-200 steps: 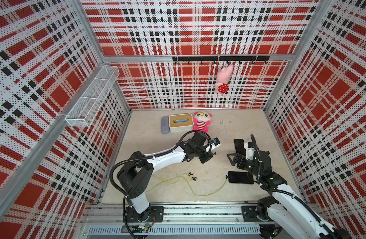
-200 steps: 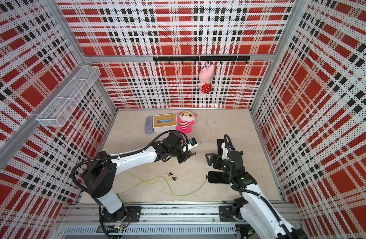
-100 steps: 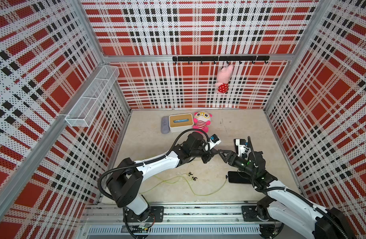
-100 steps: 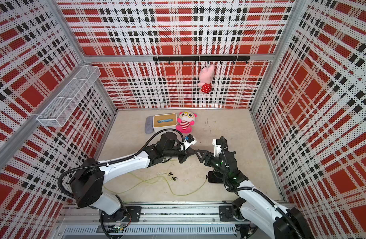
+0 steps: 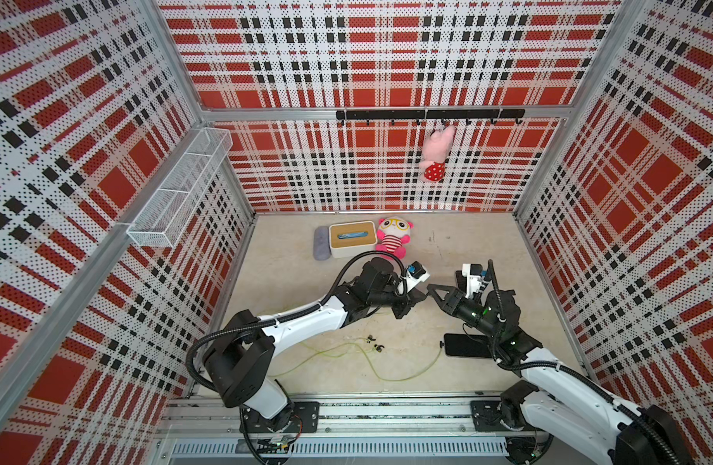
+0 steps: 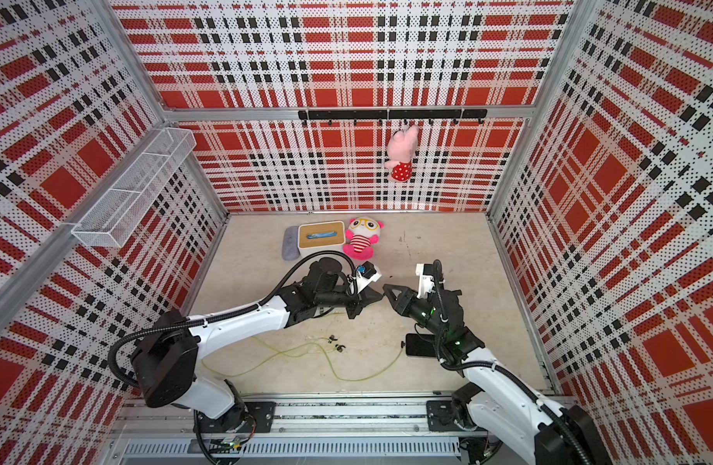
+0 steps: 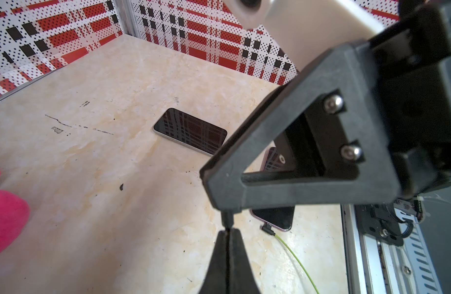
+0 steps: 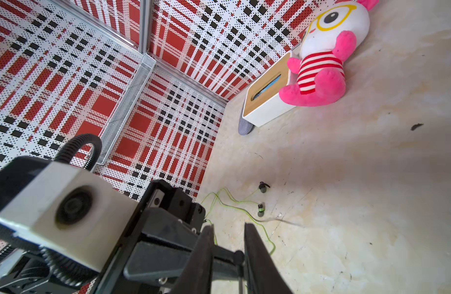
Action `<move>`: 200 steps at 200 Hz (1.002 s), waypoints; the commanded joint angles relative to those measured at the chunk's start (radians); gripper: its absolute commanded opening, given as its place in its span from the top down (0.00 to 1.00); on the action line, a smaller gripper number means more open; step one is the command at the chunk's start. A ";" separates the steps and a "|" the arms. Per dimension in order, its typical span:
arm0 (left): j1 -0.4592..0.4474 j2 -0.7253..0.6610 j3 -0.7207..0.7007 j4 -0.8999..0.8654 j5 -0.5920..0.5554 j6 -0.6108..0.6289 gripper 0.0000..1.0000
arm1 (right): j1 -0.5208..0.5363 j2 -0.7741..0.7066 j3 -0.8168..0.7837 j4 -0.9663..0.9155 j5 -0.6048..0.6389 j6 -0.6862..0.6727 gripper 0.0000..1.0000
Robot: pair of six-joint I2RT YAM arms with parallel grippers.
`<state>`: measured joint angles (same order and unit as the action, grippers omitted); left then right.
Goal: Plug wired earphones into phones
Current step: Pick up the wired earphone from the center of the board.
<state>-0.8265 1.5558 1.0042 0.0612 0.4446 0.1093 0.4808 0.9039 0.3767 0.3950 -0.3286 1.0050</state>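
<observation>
Earphone plug [image 7: 228, 221] | left claw [image 7: 228, 232] pinching it | right claw [image 8: 228, 226] slightly apart, tip at plug

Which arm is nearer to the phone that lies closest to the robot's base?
Right. The right arm passes over one end of that phone; the left arm stretches toward the middle of the floor, apart from it.

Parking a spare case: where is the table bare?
Bare: back right, between the plush toy and the right wall; the strip between the grey pouch and the left arm. Crowded: the middle, where left gripper, pinching an earphone plug, meets right gripper; the front, with cables and a phone.
</observation>
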 commanded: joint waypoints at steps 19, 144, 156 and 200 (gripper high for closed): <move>-0.006 -0.037 -0.005 0.031 0.019 0.001 1.00 | 0.009 -0.005 0.033 -0.056 0.004 -0.028 0.74; -0.014 -0.054 -0.010 0.045 0.022 -0.003 1.00 | 0.044 -0.032 0.043 -0.098 0.044 -0.038 0.84; -0.014 -0.055 -0.012 0.043 0.022 -0.003 1.00 | 0.043 -0.041 0.044 -0.105 0.049 -0.042 0.94; 0.005 -0.089 -0.023 0.049 0.113 -0.026 0.73 | 0.043 -0.097 0.084 -0.203 0.044 -0.192 1.00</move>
<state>-0.8314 1.5238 0.9974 0.0841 0.4717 0.1089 0.5171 0.8509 0.4091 0.2447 -0.2901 0.9234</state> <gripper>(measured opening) 0.116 0.073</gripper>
